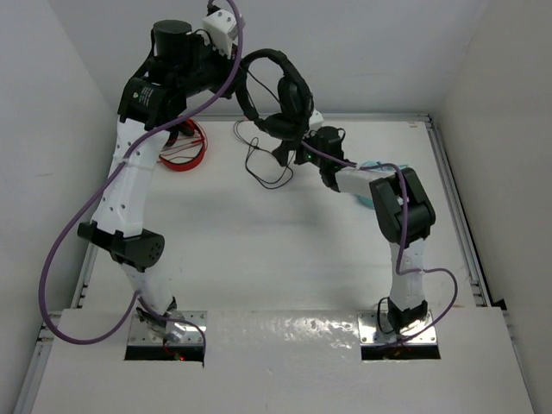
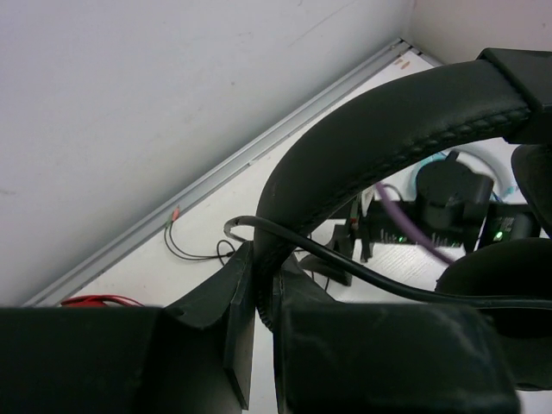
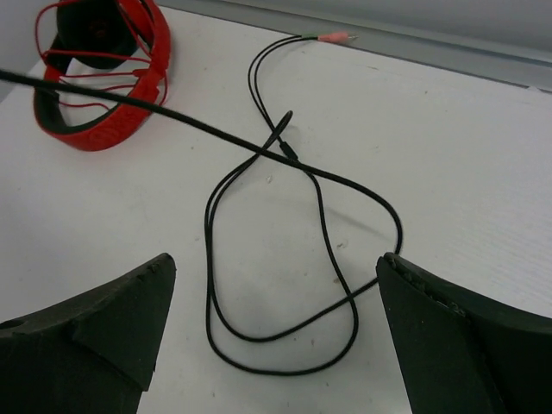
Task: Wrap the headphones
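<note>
Top external view: black headphones (image 1: 291,93) hang in the air over the far table, left gripper (image 2: 263,319) clamped on the padded headband (image 2: 388,147), which looks light and stiff, a sound hold. Their thin cable (image 3: 208,259) looks limp and snag-prone, looped on the smooth white table (image 3: 466,147); right gripper (image 3: 276,345) gapes wide over it, empty. Red headphones (image 3: 103,129) lie nearby, with walls close around.

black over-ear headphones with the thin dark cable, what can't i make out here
- Left wrist view: earcups of the black over-ear headphones run off the right edge.
- Top external view: plugs of the thin dark cable are too small to see.
- Right wrist view: the red headphones are cut off by the top edge.
</note>
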Action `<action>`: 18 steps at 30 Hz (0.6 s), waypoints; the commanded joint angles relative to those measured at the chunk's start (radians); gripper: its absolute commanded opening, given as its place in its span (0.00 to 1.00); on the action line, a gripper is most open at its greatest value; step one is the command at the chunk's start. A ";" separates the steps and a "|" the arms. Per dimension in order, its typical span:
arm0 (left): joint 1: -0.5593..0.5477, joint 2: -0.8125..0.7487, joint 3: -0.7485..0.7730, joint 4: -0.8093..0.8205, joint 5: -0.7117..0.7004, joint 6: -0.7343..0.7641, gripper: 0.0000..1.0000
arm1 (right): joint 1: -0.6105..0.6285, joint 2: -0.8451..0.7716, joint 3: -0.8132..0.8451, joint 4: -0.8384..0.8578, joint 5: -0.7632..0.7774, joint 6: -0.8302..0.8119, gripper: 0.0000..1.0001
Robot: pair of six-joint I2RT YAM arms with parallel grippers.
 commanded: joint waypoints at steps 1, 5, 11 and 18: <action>-0.003 -0.016 0.035 0.066 -0.037 -0.016 0.00 | 0.047 0.076 0.062 0.079 0.138 0.024 0.97; -0.005 -0.015 0.047 0.071 -0.053 -0.021 0.00 | 0.069 0.151 0.132 0.006 0.296 0.030 0.95; -0.005 -0.021 0.038 0.034 -0.044 -0.005 0.00 | 0.067 0.256 0.298 -0.065 0.509 0.028 0.85; -0.005 -0.026 0.015 0.022 -0.044 0.001 0.00 | 0.067 0.207 0.255 -0.090 0.400 0.014 0.75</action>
